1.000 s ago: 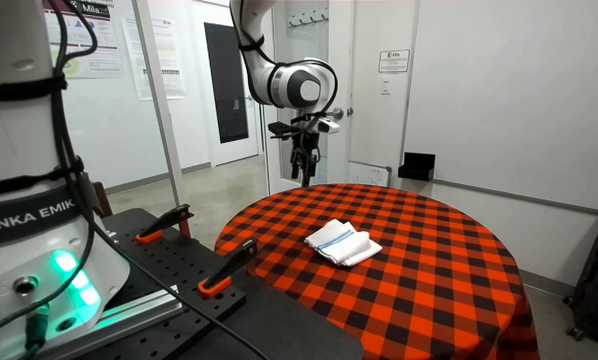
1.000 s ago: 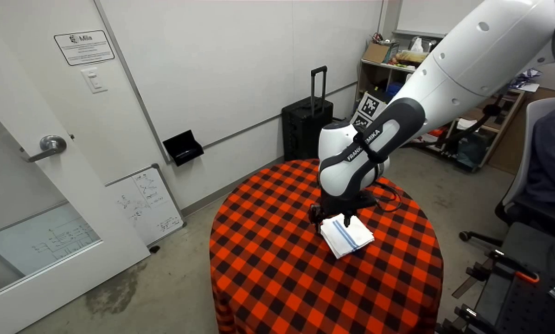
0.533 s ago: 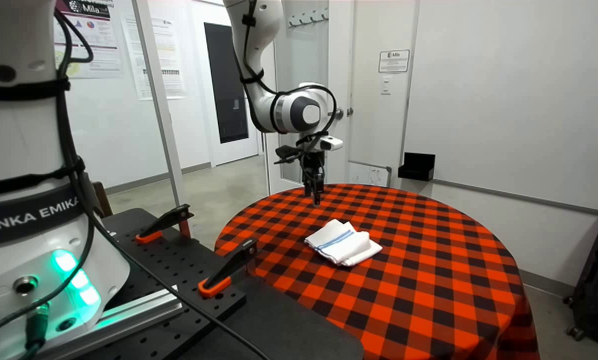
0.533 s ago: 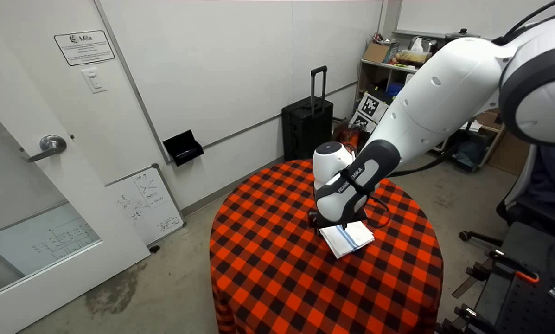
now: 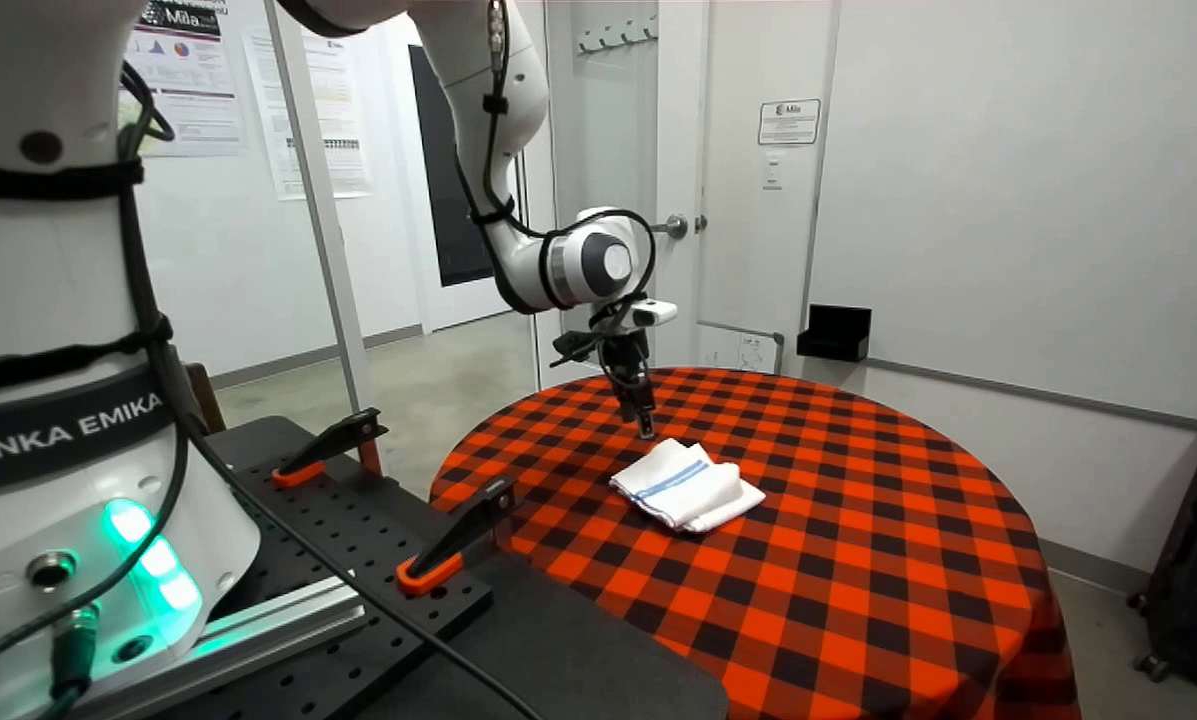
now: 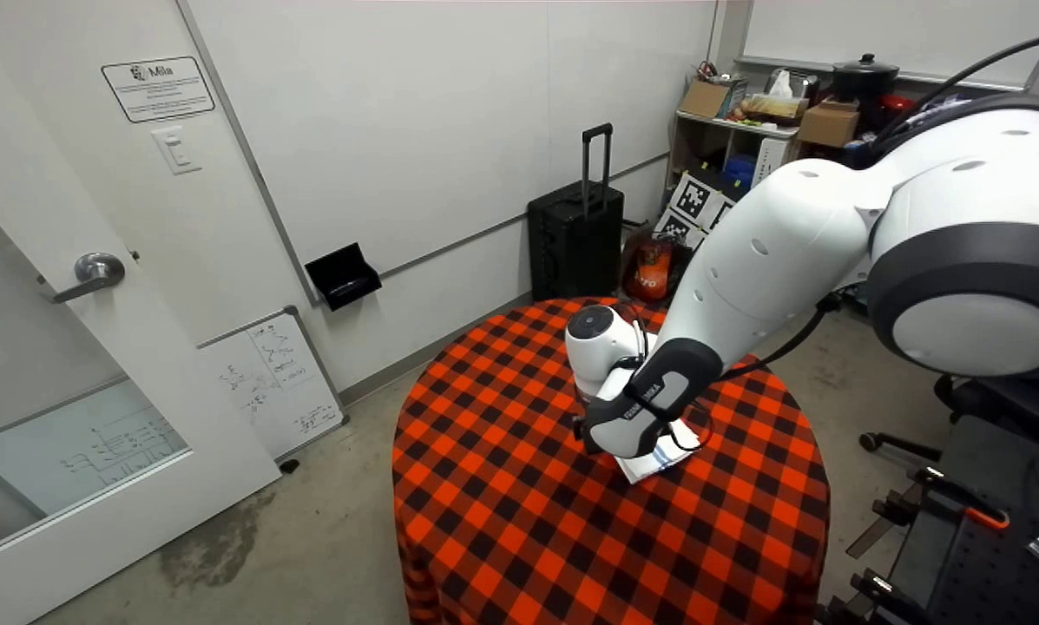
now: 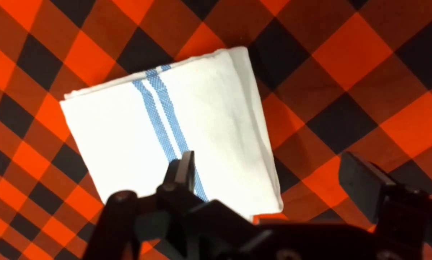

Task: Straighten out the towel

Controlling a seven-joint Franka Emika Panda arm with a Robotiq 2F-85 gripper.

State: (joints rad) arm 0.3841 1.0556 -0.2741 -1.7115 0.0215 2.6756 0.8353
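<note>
The pincer (image 7: 267,159) (agape) hangs near the folded towel (image 7: 181,126).

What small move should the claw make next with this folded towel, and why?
Probably the claw should go down a little, jaws open, toward one layered edge of the towel. The towel lies folded and ungripped on the checkered tablecloth; the claw seems higher, and in the wrist view this edge appears between the open jaws.
</note>
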